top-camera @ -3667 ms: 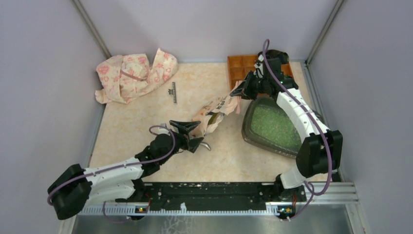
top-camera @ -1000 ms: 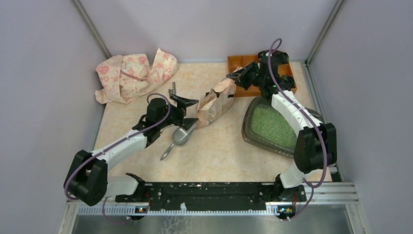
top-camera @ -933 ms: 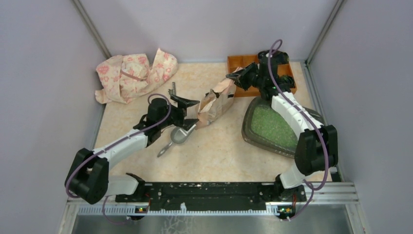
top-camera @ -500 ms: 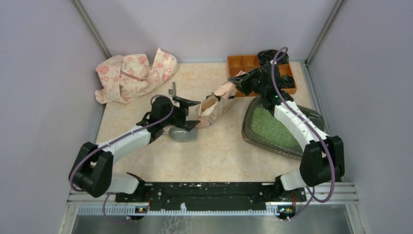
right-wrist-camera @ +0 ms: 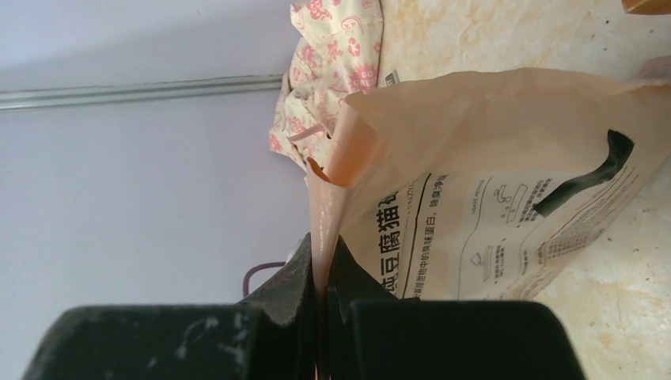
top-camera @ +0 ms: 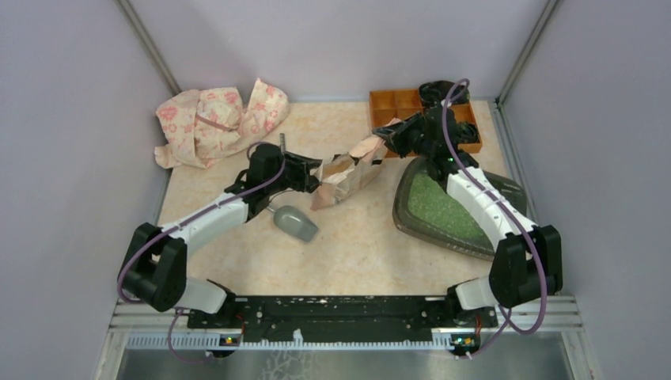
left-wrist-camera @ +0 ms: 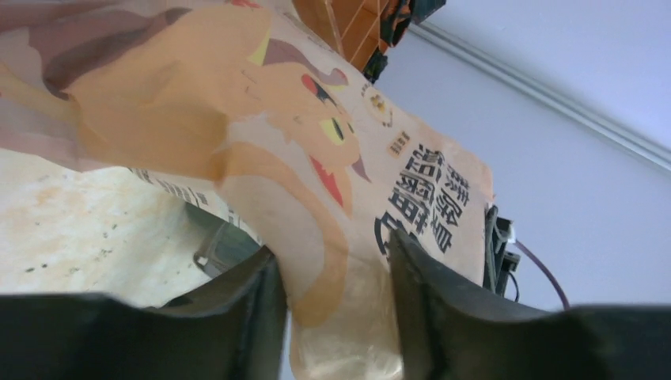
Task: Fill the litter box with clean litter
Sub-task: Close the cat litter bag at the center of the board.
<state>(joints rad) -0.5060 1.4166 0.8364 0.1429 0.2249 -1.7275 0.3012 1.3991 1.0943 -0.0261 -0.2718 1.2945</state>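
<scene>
My right gripper [right-wrist-camera: 323, 273] is clamped on the top of the pinkish printed paper bag [top-camera: 348, 171]. My left gripper [left-wrist-camera: 332, 269] straddles its bottom, can't tell if it's biting. The dark grey-green plastic litter box [top-camera: 400, 207] sits just right of that top end.

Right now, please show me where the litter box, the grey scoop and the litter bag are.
litter box [top-camera: 401, 212], top view, left rim.
grey scoop [top-camera: 294, 222], top view, middle of its body.
litter bag [top-camera: 348, 175], top view, middle of its printed side.
</scene>
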